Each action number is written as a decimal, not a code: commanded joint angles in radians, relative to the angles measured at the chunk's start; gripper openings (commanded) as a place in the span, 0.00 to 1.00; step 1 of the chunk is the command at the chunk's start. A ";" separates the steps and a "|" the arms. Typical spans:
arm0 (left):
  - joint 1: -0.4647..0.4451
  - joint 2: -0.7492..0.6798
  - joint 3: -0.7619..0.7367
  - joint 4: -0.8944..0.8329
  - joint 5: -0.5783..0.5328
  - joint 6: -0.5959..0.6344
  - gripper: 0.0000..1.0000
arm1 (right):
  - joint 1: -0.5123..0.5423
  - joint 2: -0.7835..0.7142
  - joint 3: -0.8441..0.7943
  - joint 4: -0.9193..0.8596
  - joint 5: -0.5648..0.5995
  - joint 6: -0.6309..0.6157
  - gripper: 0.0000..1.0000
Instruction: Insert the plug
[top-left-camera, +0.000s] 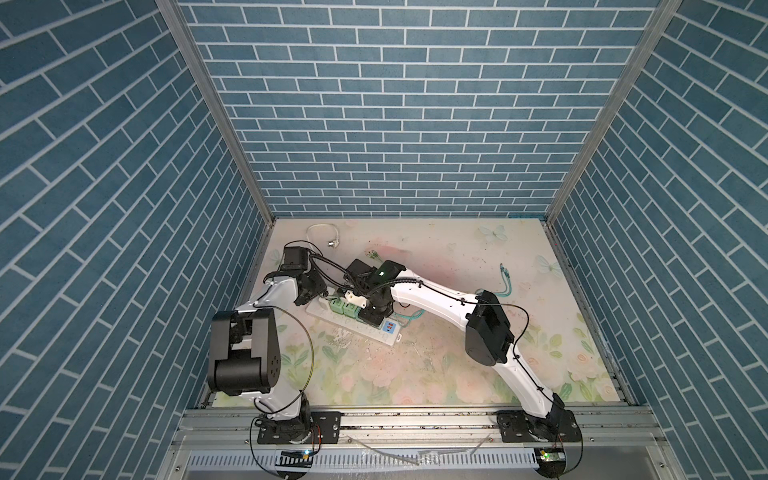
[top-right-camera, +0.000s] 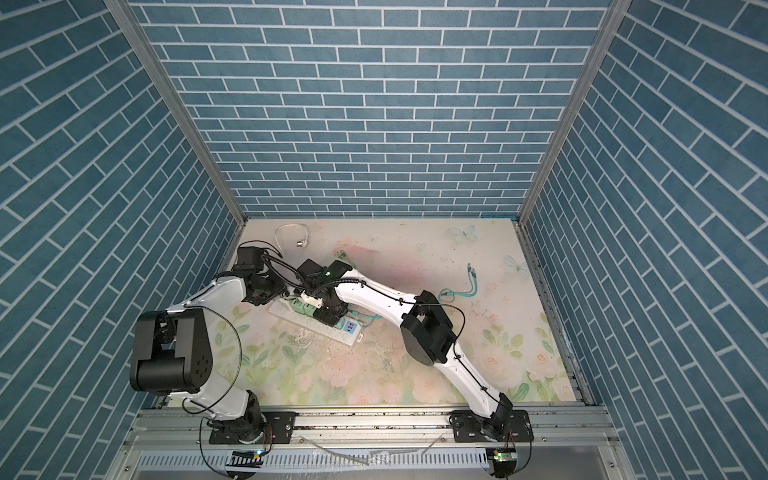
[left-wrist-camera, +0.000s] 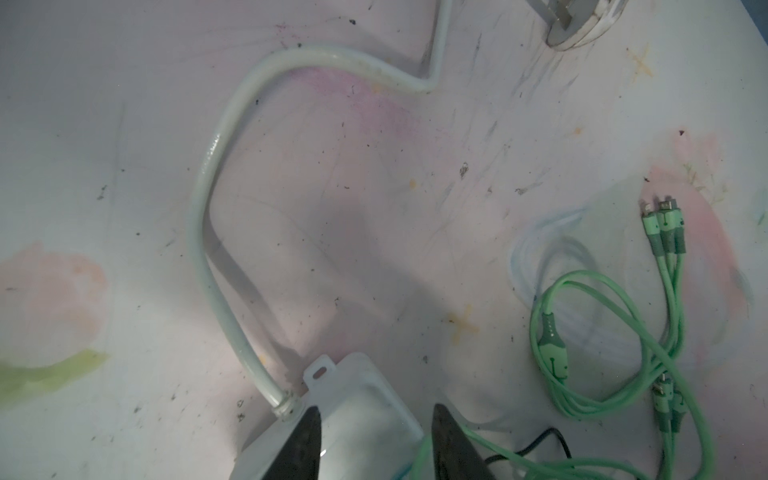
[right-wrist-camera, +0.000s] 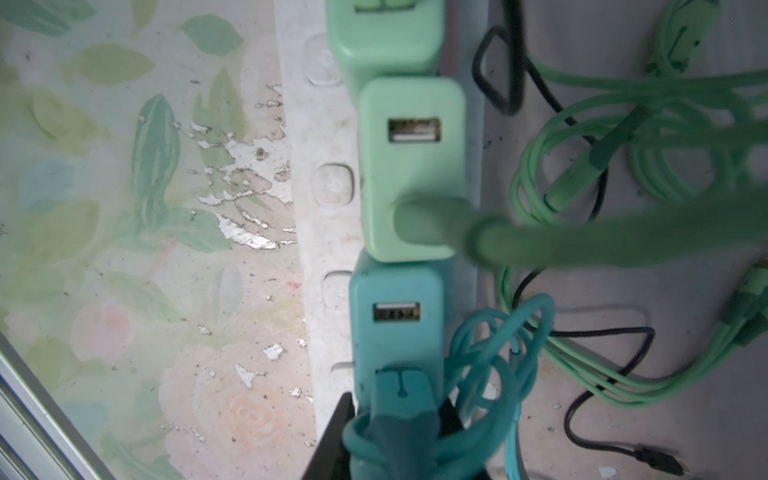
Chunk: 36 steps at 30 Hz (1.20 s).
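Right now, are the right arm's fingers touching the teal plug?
Touching. The right wrist view shows the right fingers pressed against both sides of the teal plug, with no gap visible.

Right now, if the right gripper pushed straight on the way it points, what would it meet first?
The teal charger on the power strip, probably: the teal USB plug held in the jaws sits at its lower port, though depth is unclear.

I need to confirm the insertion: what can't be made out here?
- Plug tip: right wrist view, hidden by its own body; seating in charger unclear.
- Plug, both top views: hidden under right gripper.
- Left gripper: left wrist view, fingers cut off by edge; grip on strip unclear.
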 joint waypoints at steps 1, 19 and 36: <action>-0.013 -0.041 -0.034 -0.073 0.025 0.021 0.45 | 0.012 0.102 -0.114 0.042 -0.013 0.052 0.00; 0.034 -0.173 -0.017 -0.129 -0.046 0.044 0.73 | 0.019 0.170 -0.109 0.059 0.026 0.096 0.00; 0.063 -0.348 -0.043 -0.172 -0.136 0.057 0.83 | 0.017 0.014 -0.122 0.146 0.021 0.072 0.36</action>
